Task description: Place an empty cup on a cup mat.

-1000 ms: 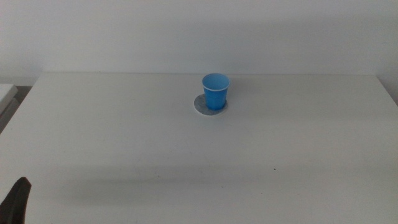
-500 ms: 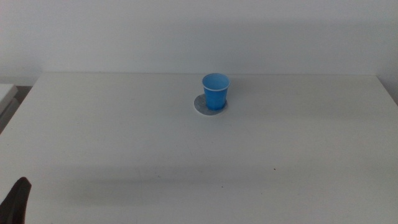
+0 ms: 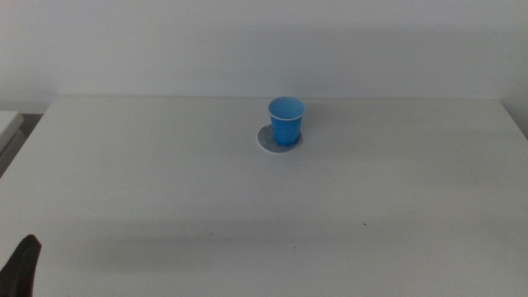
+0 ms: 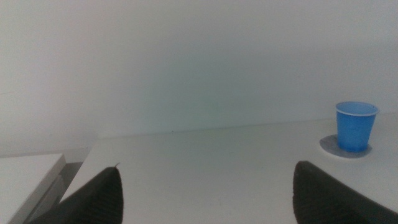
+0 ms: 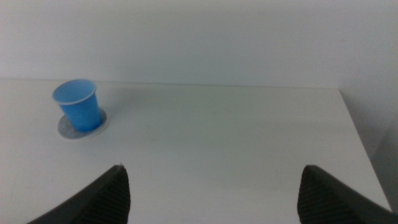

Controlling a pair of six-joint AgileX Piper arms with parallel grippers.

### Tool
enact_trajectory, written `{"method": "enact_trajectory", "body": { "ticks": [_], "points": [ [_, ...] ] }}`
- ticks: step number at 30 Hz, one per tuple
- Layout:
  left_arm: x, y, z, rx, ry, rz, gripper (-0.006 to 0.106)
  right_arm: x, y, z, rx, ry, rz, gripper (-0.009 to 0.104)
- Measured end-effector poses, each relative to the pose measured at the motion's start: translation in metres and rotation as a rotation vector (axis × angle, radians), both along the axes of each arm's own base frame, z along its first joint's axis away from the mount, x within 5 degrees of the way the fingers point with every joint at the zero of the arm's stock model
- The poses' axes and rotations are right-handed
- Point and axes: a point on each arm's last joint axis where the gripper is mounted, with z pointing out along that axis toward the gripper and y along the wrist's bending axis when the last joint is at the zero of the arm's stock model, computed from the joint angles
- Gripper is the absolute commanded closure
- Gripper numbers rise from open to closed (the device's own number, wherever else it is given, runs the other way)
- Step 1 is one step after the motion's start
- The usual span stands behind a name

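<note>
Writing, middle view: none readable on the cup (image 3: 286, 120), the cup mat (image 3: 268, 141) or the worktop (image 3: 165, 190).
Cup, middle view: upright, bright blue with a thin pale rim, standing on the cup mat toward the mat's right side, past the worktop's middle, toward the far edge.
Cup mat, middle view: flat grey disc, showing mostly to the left of the cup's base.
Left claw, middle view: only a dark tip (image 3: 20, 266) at the bottom left corner, well apart from the cup.
Right claw, middle view: out of sight.
Surface and room, middle view: plain white worktop with a few tiny dark specks; bare white wall (image 3: 247, 41) behind; a pale ledge (image 3: 8, 122) at the left border.
Left claw, left wrist view: (image 4: 208, 186) jaws spread wide, nothing between them but bare worktop.
Cup, left wrist view: (image 4: 355, 126) seen side-on, tapered toward the base, standing on the mat (image 4: 329, 147), well off from the jaws.
Extra, left wrist view: a second white surface (image 4: 28, 177) lower than and beside the worktop's end, with a dark gap between.
Right claw, right wrist view: (image 5: 214, 186) jaws spread wide, holding nothing.
Cup, right wrist view: (image 5: 78, 104) blue inside visible, on the mat (image 5: 66, 129), well apart from the jaws.
Extra, right wrist view: worktop's right edge and corner (image 5: 348, 118), with grey floor (image 5: 382, 155) beyond.
</note>
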Motion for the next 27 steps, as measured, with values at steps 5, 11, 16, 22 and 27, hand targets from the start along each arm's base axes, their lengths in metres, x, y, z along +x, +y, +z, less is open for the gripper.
{"method": "enact_trajectory", "body": {
  "ticks": [5,11,16,22,27],
  "points": [
    [0.0,0.0,0.0,0.0,0.0,0.0,0.007,-0.015,0.004,-0.012,0.011,-0.04,0.114,0.016],
    [0.0,0.0,0.0,0.0,0.0,0.0,0.007,-0.02,-0.01,-0.028,0.089,-0.168,0.015,0.016],
    [0.0,0.0,0.0,0.0,0.0,0.0,0.007,-0.027,-0.013,-0.043,0.131,-0.198,-0.005,0.016],
    [0.0,0.0,0.0,0.0,0.0,0.0,0.007,-0.042,-0.014,-0.084,0.164,-0.148,-0.016,0.016],
    [0.0,0.0,0.0,0.0,0.0,0.0,0.007,-0.058,-0.017,-0.113,0.178,-0.145,-0.027,0.016]
  ]
}}
